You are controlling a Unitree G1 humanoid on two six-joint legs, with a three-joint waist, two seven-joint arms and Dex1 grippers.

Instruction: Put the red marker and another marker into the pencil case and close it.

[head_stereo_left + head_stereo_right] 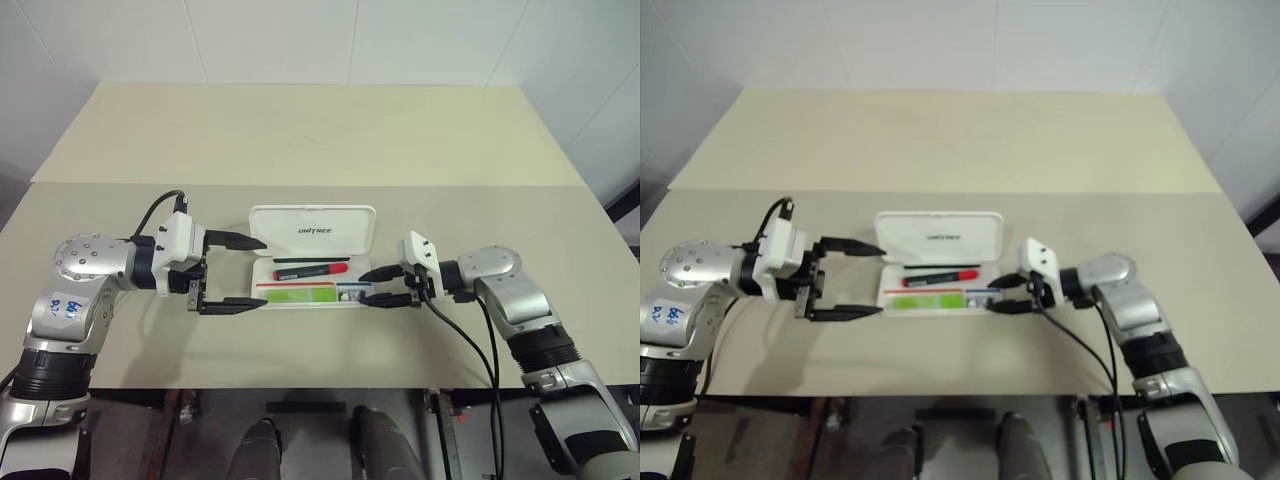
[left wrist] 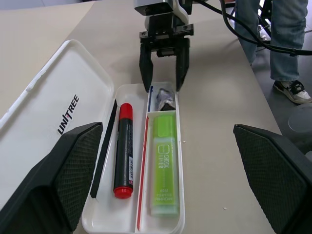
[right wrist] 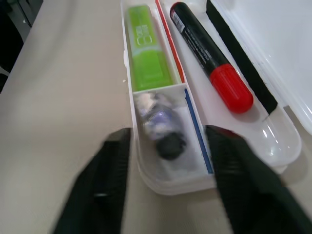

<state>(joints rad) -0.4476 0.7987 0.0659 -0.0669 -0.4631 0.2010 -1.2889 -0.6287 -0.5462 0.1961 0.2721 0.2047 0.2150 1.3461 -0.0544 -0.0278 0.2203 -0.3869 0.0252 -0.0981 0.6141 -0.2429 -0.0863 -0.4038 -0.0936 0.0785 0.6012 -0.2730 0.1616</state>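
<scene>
Both markers, red and green, are lying inside the case, whose lid is standing open. The left gripper is gaping wide and empty at one end; the right gripper, at the other, is parted and holding nothing.

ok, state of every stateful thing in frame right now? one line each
white hard-plastic hinged pencil case: open, lid tilted back
slim red-and-black marker: lying in the case's far, long compartment
lime-green highlighter marker: lying in the near compartment
left hand: open, empty, at the case's left end
right hand: open, empty, at the case's right end
</scene>
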